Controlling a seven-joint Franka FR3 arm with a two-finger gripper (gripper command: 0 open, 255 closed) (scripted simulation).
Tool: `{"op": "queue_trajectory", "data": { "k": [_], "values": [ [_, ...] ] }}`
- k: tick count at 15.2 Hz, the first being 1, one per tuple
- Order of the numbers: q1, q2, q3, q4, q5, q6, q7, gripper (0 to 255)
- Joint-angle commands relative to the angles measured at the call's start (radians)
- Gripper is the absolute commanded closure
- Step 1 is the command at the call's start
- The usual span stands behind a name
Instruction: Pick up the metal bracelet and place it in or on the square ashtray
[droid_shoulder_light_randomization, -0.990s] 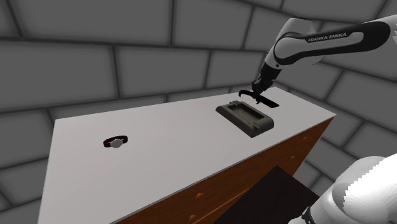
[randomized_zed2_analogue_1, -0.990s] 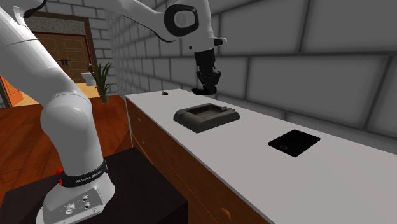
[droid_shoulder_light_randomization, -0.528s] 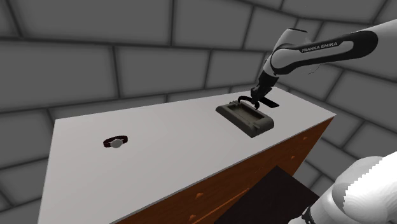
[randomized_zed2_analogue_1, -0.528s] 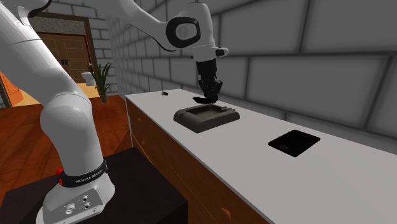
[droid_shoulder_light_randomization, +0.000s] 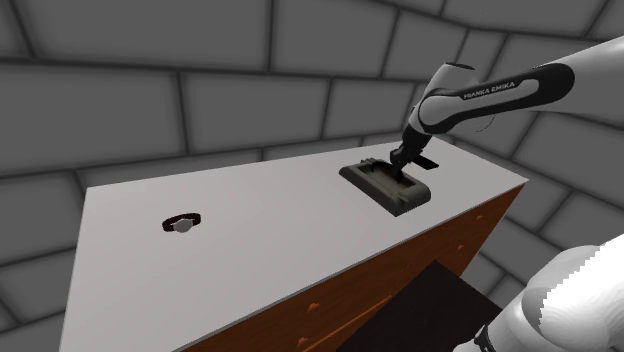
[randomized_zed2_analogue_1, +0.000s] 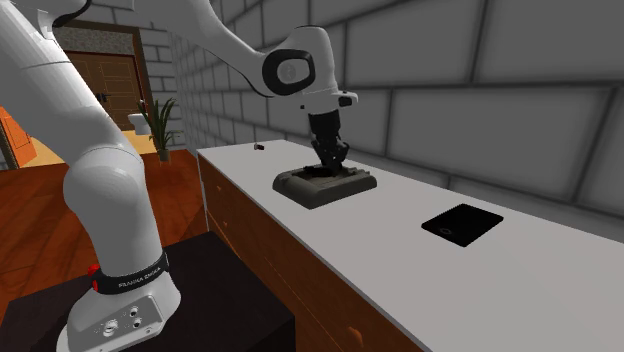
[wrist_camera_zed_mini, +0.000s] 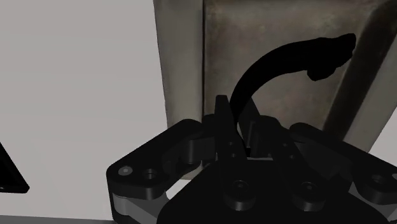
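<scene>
Shoulder view high over the counter (droid_shoulder_light_randomization: 250, 240), second exterior low beside the arm (randomized_zed2_analogue_1: 105, 190), wrist close above the shared ashtray (wrist_camera_zed_mini: 181, 57).

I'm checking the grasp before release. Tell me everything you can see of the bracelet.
The bracelet is drawn plain black, so no metal shows. It is a thin curved band, one end clasped between the shut fingers of the hand, arcing away to a thicker, lumpy free end. It hangs over the recessed floor of the square ashtray, inside its rim. Whether the free end touches the ashtray cannot be told.
</scene>
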Motion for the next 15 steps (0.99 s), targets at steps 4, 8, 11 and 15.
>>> {"op": "queue_trajectory", "data": {
  "k": [4,8,11,15],
  "values": [
    [0.0,0.001,0.0,-0.004,0.0,0.006,0.0,255],
    [0.0,0.001,0.0,-0.004,0.0,0.006,0.0,0],
    [0.0,0.001,0.0,-0.004,0.0,0.006,0.0,0],
    [-0.003,-0.064,0.008,0.04,-0.006,-0.103,0.006,0]
  ]
}}
